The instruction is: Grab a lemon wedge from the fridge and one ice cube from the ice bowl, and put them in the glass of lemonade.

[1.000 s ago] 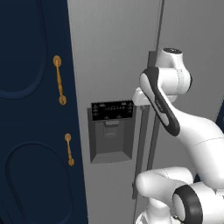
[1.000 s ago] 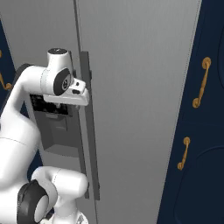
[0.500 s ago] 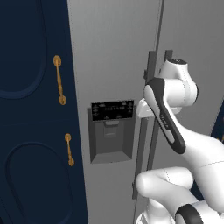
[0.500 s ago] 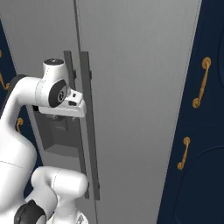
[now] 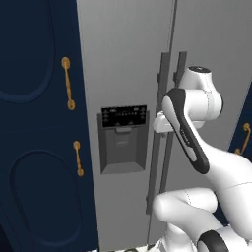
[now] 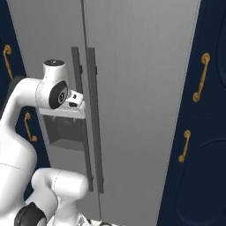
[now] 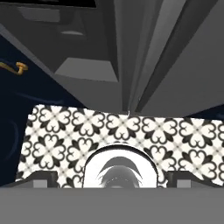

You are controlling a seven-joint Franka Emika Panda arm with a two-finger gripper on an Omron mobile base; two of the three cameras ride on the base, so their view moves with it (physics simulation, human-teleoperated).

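Left base view, tall light-grey double-door fridge [image 5: 128, 59] in the middle, doors closed, white arm at right, right base view, claw [image 6: 77, 98] by the dark door handles [image 6: 91, 119], hand view, patterned black-and-white floor [image 7: 65, 131] at the bottom, claw spread wide, holding nothing.

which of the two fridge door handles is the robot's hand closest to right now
The left one, on the door with the black dispenser panel. The gripper sits back from it, with a clear gap; the other handle, on the plain door, stands just beyond.
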